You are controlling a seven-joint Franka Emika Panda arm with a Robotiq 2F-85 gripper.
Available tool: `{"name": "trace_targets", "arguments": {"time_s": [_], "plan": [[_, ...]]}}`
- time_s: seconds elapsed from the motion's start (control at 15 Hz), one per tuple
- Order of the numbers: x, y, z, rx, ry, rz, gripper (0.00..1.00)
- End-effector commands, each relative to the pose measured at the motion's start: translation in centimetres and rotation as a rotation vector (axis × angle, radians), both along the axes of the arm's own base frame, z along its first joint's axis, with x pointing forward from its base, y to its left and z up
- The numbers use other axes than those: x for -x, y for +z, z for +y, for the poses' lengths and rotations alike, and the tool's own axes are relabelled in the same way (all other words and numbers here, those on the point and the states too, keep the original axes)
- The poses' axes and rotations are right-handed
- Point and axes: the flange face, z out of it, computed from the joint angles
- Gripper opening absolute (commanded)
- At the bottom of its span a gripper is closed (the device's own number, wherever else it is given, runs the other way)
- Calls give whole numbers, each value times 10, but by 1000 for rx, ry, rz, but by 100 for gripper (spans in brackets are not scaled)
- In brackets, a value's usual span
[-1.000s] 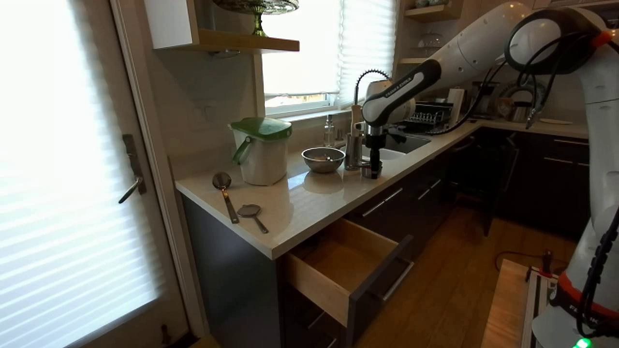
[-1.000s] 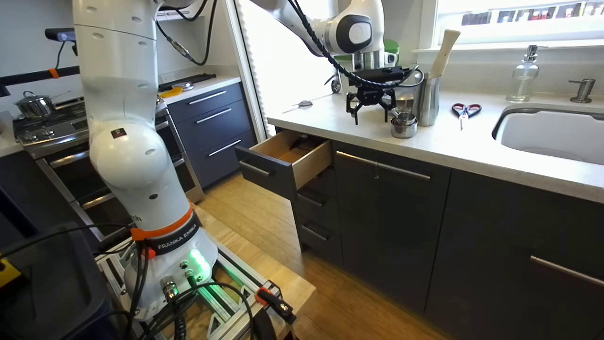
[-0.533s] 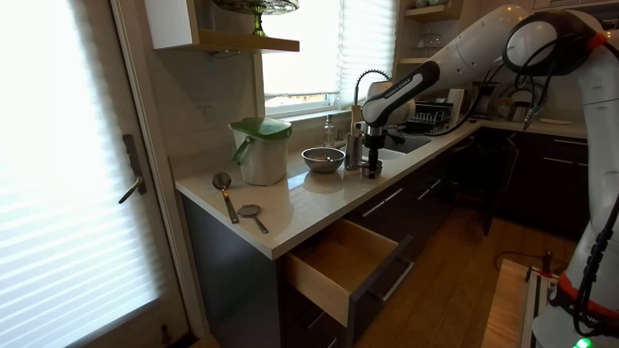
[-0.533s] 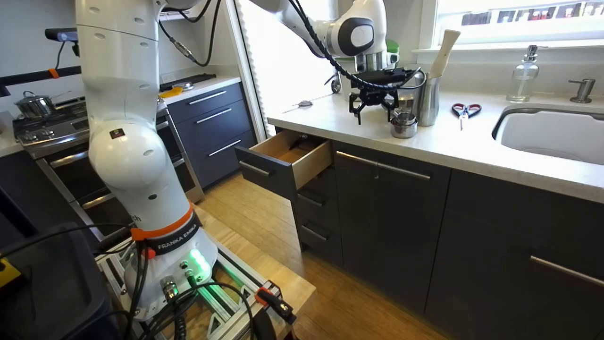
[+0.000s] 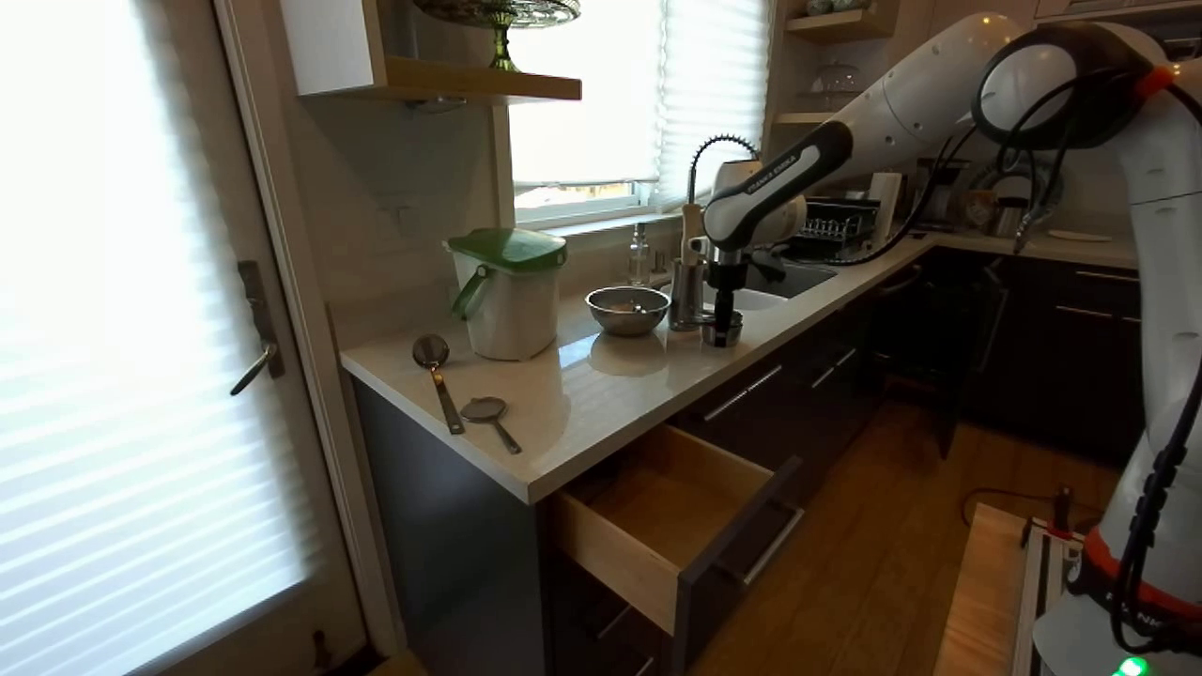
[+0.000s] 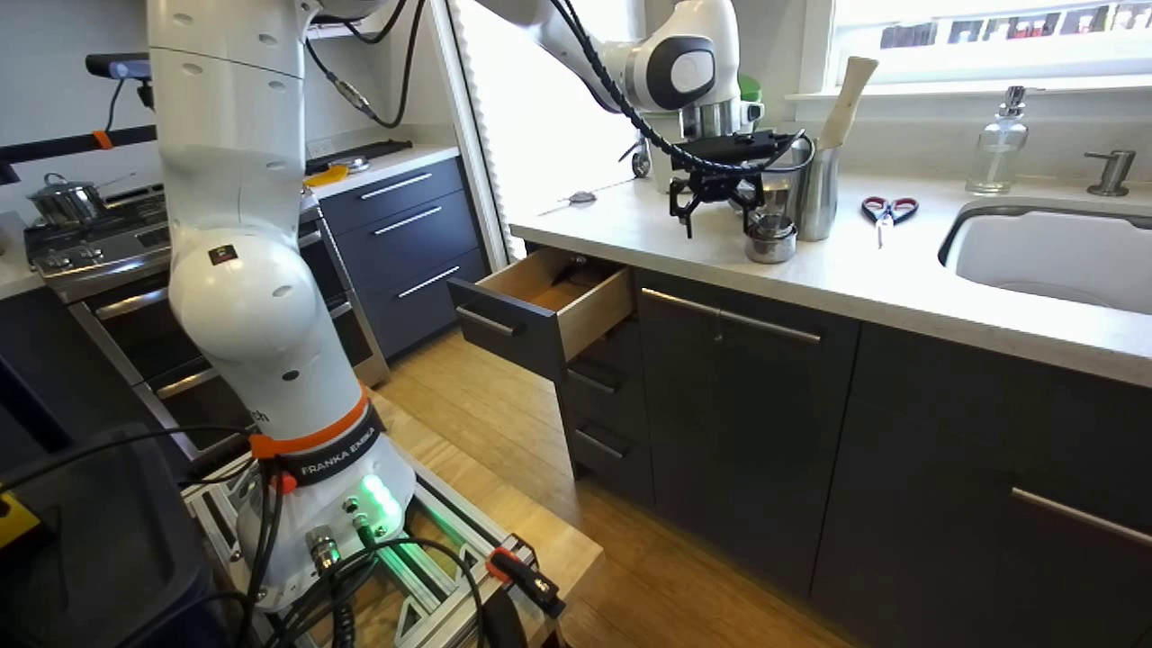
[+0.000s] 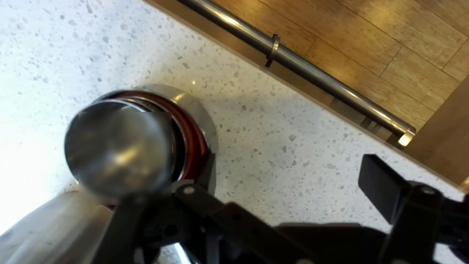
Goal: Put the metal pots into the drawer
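Two black fingers (image 7: 381, 189) stand spread wide on the hand (image 7: 289, 170), w/ speckled desk (image 7: 271, 143) showing btwn them; it's got hold of nothing. It points straight down, low over the desk. One finger's tip is right by the small metal pot (image 6: 771, 246) & overlaps its edge in the wrist view; can't tell from here if they touch. That pot sits upright on the desk, nr the front edge; seen from above, a shiny round steel piece (image 7: 113, 150) covers most of its top.

Next out, just beside it: tall steel utensil holder (image 6: 817, 202), upright, w/ a pale wooden tool (image 6: 848, 103) sticking up out of it. Nr that, the wide metal pot (image 5: 627, 314), shallow & bowl-like, also upright on the desk, w/ smth in it too small to ID. Below the desk, toward its end, the drawer (image 5: 620, 561) is pulled out: light wood inside, dark front.

Further along the desk: white bin (image 5: 515, 319) w/ green lid, then a ladle (image 5: 442, 391) & a small strainer (image 5: 485, 410) lying nr the corner. Opp. way, in an exterior view: scissors (image 6: 886, 219) flat on the desk, btwn utensil holder & white sink (image 6: 1044, 247); clear soap bottle (image 6: 999, 148) stands by the sink's back edge.
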Motion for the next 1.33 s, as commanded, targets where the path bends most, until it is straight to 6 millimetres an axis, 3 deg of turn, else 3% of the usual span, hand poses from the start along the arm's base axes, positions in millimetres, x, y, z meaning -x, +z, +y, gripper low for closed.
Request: {"name": "trace_targets", "arguments": {"time_s": [0.0, 0.8, 1.27], "plan": [[-6, -7, -5, -5, -26, -18, 100], [-13, -7, -11, 13, -143, -65, 100], [-19, -11, -9, 59, -113, -108, 100]]}}
